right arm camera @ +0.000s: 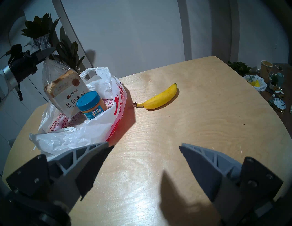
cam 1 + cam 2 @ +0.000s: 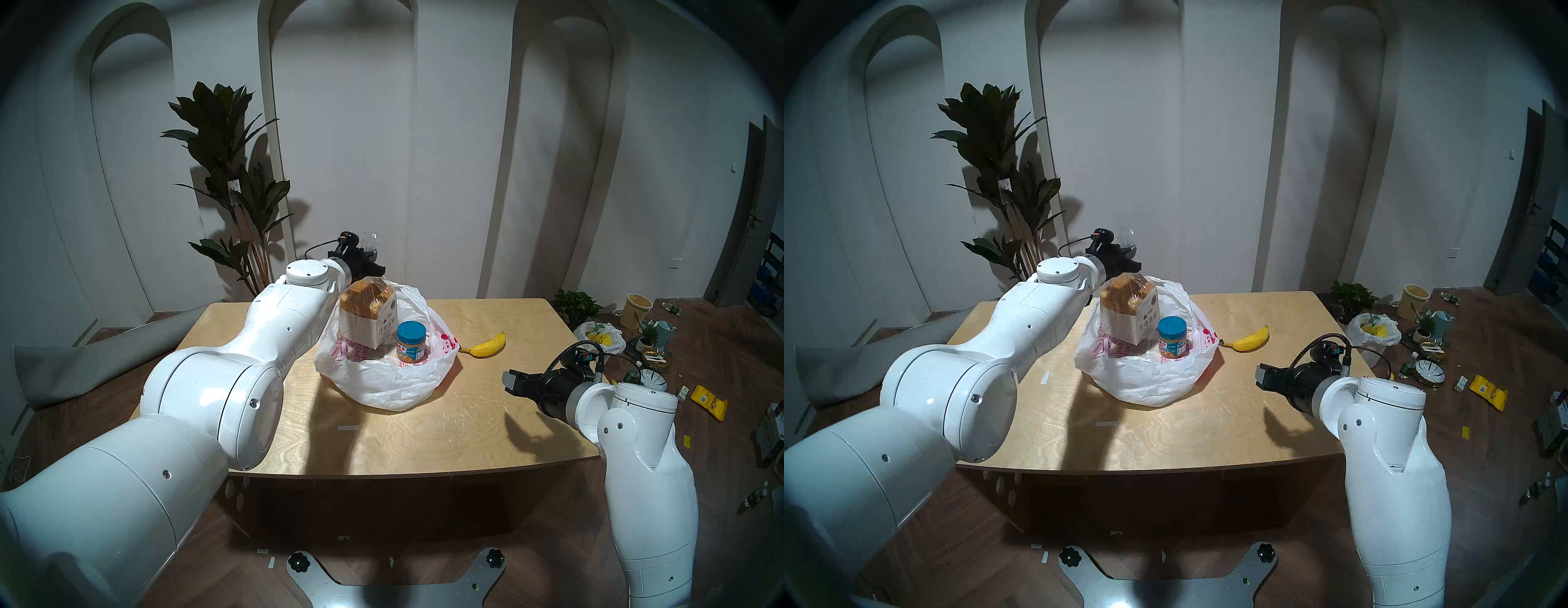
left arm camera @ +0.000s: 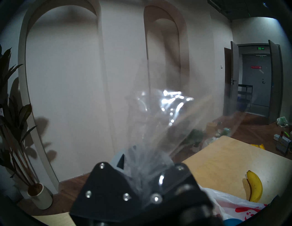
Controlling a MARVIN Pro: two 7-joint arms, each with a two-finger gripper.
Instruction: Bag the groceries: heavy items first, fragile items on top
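Our left pincer [image 1: 47,52] pinches the loaf [image 1: 63,88] by its gathered clear wrap, hanging over the bag [image 2: 382,382] near the desk's [image 2: 488,424] far edge; soft, crushable; right pincer [image 1: 143,148] gapes wide, empty.

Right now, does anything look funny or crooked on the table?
Yes. The bread loaf hangs tilted over the white bag, held only by its wrapper top in the left gripper. The banana lies outside.
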